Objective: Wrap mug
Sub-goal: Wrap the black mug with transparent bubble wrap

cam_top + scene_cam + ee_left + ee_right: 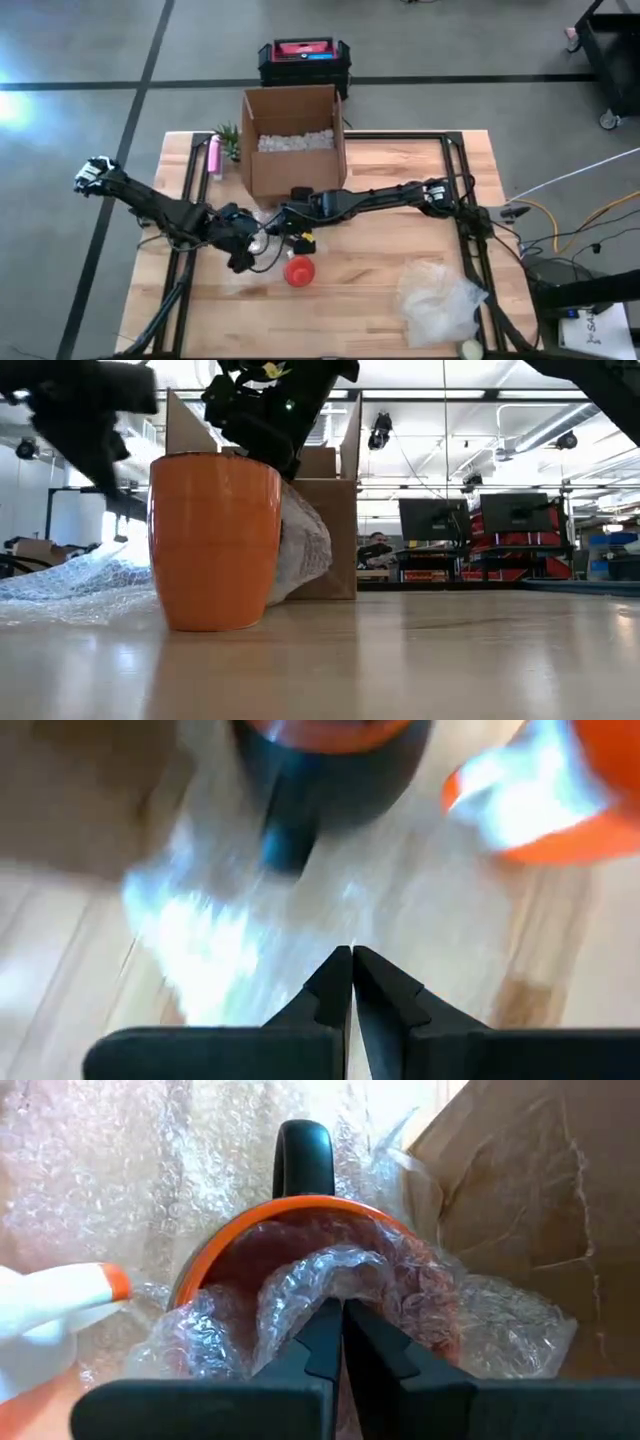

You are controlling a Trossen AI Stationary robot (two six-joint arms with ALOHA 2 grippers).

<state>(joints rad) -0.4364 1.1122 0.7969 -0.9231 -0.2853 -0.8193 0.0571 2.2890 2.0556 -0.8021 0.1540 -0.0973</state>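
Note:
A black mug with an orange inside and a black handle (pixel 303 1160) sits on a sheet of bubble wrap (pixel 70 585), its mouth (pixel 220 1245) facing my right gripper (pixel 337 1308) and wrap bunched inside it. In the low view this wrapped mug (pixel 305 545) leans behind a second, bare orange mug (pixel 215 540), which stands upright on the table (pixel 298 270). My right gripper (pixel 275 228) is shut at the wrapped mug's mouth. My left gripper (pixel 351 955) is shut just to the left (pixel 245 255), over the sheet; I cannot tell whether it touches it. My right gripper has a fold of bubble wrap (pixel 325 1275) at its fingertips, inside the mug's mouth. The fingers point into the opening, slanting down from the table's right. The rest of the wrap lies bunched over the rim and under the mug. One layer or several, I cannot tell.
An open cardboard box (pixel 292 150) with white packing peanuts stands just behind the mugs. A loose heap of bubble wrap (pixel 440 300) lies at the near right. A pink object (pixel 213 155) and a small green plant (pixel 230 140) sit left of the box.

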